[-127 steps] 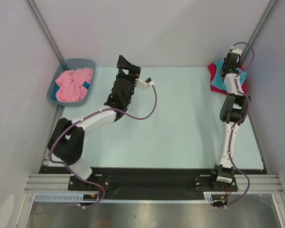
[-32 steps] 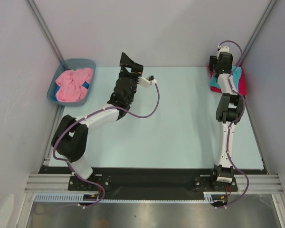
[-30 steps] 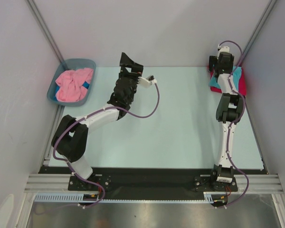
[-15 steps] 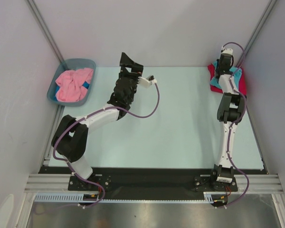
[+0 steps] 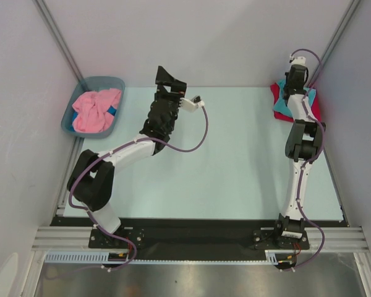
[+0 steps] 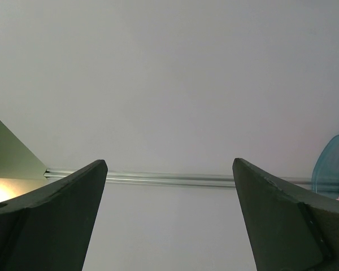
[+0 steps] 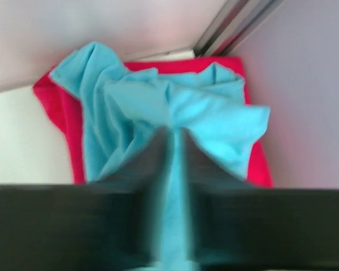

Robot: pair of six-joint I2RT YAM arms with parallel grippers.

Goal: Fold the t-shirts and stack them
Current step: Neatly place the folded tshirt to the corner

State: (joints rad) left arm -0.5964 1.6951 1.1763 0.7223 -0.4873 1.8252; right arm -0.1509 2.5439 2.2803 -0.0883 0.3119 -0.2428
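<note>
shirts: one turquoise [image 7: 186, 113], one red [image 7: 59, 107], one pink [image 5: 94, 110].

The right gripper [image 7: 172, 169] (blurred in this view) has its two dark fingers [image 7: 142, 180] set close on a raised ridge of the rumpled turquoise cloth t-shirt [image 7: 130, 107]. Under that shirt lies the crimson red cloth t-shirt [image 7: 59, 110], its edges showing beyond the fingertips to either side.

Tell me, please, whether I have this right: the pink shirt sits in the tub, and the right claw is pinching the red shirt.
Not quite: the right wrist view shows the right claw pinching the turquoise shirt, which lies on the red shirt. The pink shirt does sit in the tub.
</note>
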